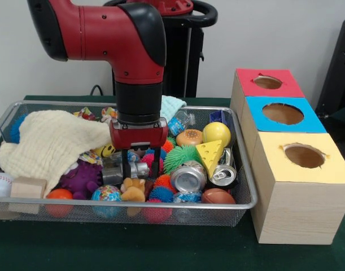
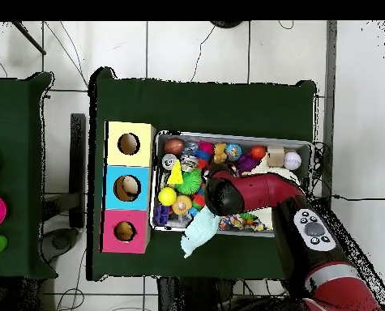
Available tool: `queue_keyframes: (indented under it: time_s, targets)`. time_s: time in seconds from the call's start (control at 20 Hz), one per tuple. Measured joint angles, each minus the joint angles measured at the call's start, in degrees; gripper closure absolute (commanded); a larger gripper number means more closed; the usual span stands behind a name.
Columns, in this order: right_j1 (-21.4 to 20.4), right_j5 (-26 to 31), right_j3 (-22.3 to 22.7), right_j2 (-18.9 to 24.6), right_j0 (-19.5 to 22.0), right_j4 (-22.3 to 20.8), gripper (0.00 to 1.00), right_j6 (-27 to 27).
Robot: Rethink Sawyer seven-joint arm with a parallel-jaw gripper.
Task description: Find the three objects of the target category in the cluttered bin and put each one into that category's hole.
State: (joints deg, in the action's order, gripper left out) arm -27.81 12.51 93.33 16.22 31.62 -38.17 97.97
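Silver metal, probably light, slick and easily dented: crushed can (image 1: 118, 173) in middle of bin (image 1: 178, 206), under gripper (image 1: 140, 167), fingers spread, unclamped; likely best pinched across flattened body.

Wire bin (image 1: 244, 199) crammed with toys beside three-holed box (image 1: 296, 180).
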Motion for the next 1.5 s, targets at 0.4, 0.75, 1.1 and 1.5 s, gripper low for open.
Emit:
queue_keyframes:
  time_s: [0.4, 0.75, 1.1, 1.5]
  targets:
    - [0.28, -2.21, -0.13, -1.66, -1.93, 0.12, 0.0, 0.0]
    - [-0.11, -2.21, -0.19, -3.14, -3.39, 0.66, 0.0, 0.0]
    - [-0.18, -2.19, -0.6, -3.56, -3.75, 0.79, 0.0, 0.0]
    - [-0.18, -2.17, -2.0, -4.1, -4.66, 0.9, 0.0, 0.0]
